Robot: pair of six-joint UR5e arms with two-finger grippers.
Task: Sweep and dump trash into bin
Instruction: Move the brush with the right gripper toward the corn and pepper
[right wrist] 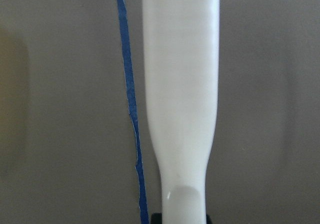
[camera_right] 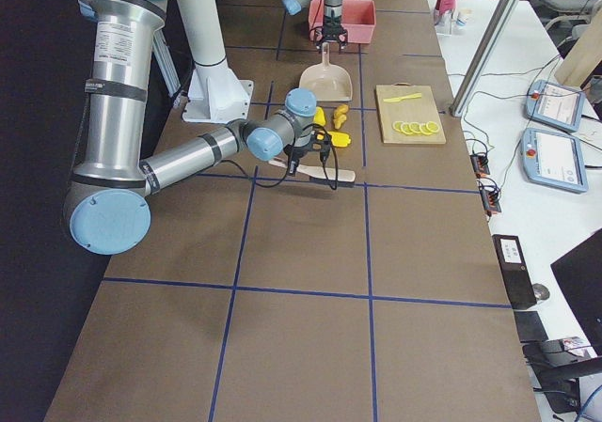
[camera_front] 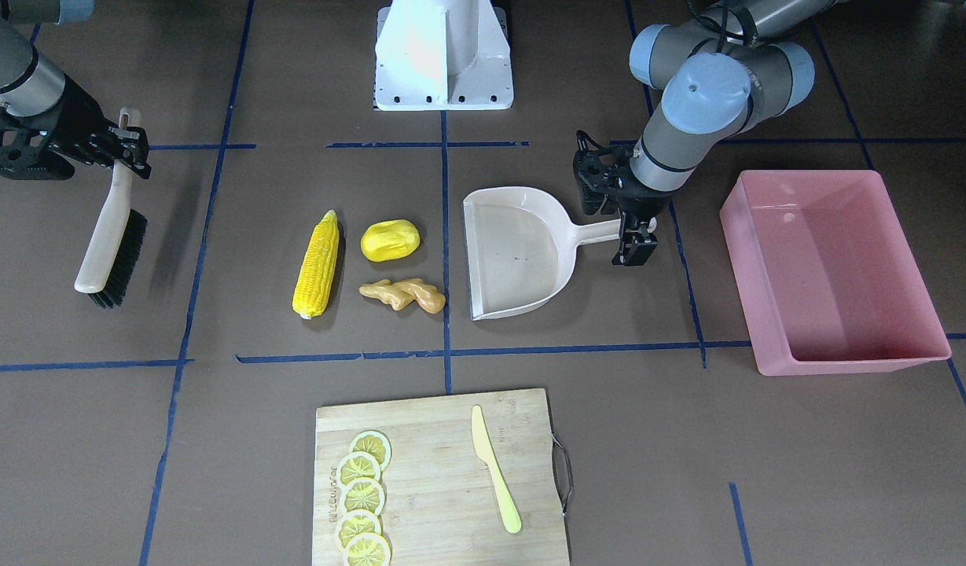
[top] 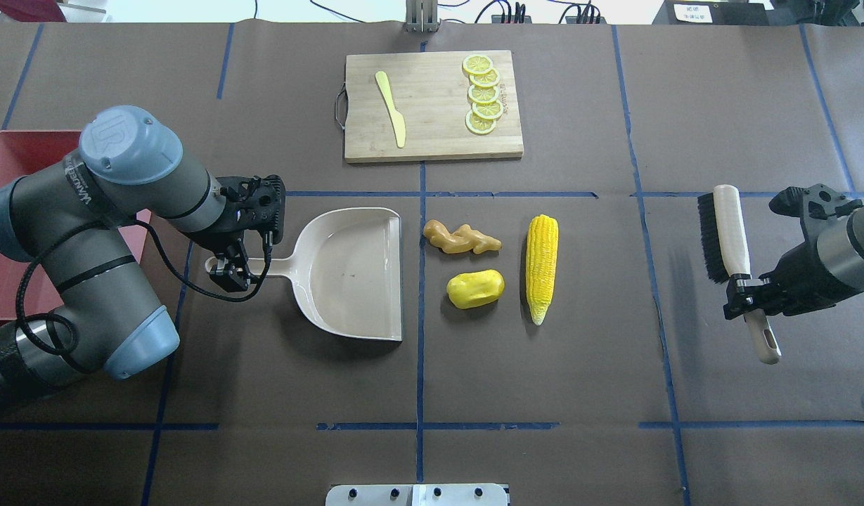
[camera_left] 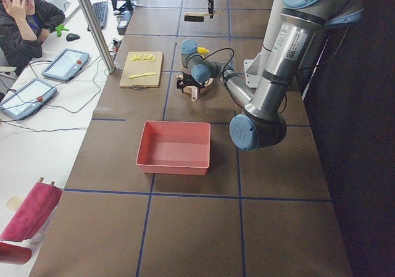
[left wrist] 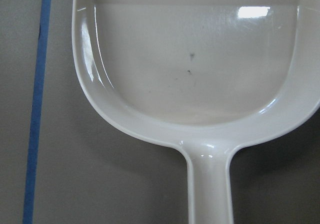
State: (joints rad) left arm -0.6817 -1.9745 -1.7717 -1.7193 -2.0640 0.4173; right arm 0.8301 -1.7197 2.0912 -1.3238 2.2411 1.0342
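Note:
The trash lies mid-table: a yellow corn cob [top: 542, 267] [camera_front: 317, 263], a yellow potato-like lump [top: 475, 289] [camera_front: 389, 240] and a tan ginger root [top: 462, 238] [camera_front: 404, 294]. A beige dustpan [top: 347, 274] [camera_front: 514, 251] [left wrist: 190, 59] rests beside them, its mouth toward the trash. My left gripper [top: 231, 270] [camera_front: 636, 240] is open above the dustpan's handle. The pink bin [camera_front: 746, 267] [top: 24, 151] stands beyond that arm. My right gripper [top: 744, 295] [camera_front: 129, 145] is shut on the handle of a brush [top: 727, 232] [camera_front: 113, 228] [right wrist: 182, 84], held above the table, well away from the corn.
A wooden cutting board [top: 439, 133] [camera_front: 443, 472] sits at the far side of the table with lemon slices [top: 483, 93] and a pale yellow knife [top: 391, 109]. Blue tape lines cross the brown table. The robot's white base [camera_front: 443, 55] stands at the near edge.

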